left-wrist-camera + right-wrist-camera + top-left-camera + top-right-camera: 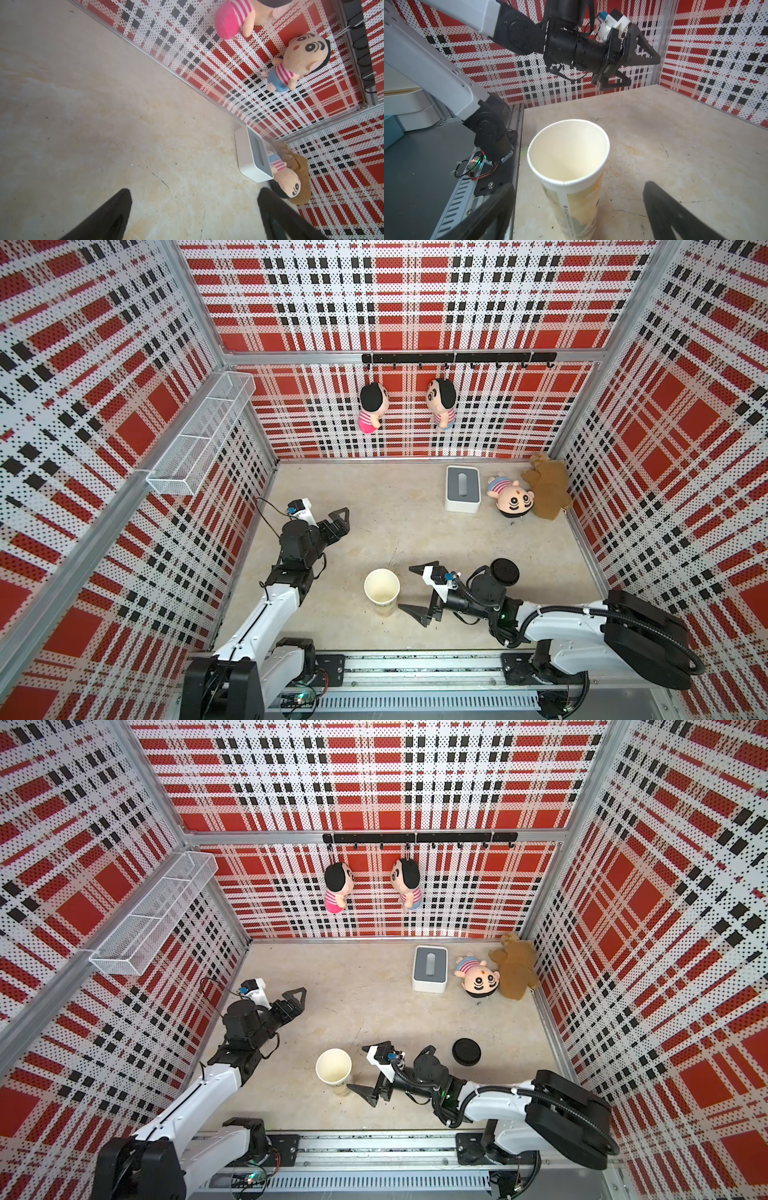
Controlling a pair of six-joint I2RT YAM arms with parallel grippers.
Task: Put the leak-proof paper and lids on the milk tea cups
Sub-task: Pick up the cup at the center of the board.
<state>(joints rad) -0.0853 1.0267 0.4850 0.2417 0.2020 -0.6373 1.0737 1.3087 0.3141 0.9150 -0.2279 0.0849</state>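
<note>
The milk tea cup (382, 589) (333, 1069) stands upright near the front middle of the floor, uncovered, with a cream inside and yellowish print on its wall (579, 199). My right gripper (404, 588) (355, 1067) (577, 193) lies just to its right, open, its fingers wide on either side of the cup's line and not touching it. My left gripper (343, 522) (300, 1000) (195, 195) (643, 71) hovers open at the left over bare floor, nothing between its fingers. The leak-proof paper is out of view.
A black round lid (505, 571) (466, 1051) lies right of the right wrist. At the back right sit a white box with a grey slotted top (462, 488) (252, 158), a plush doll (512, 497) and a brown plush (546, 485). Two dolls (372, 408) hang on the back wall.
</note>
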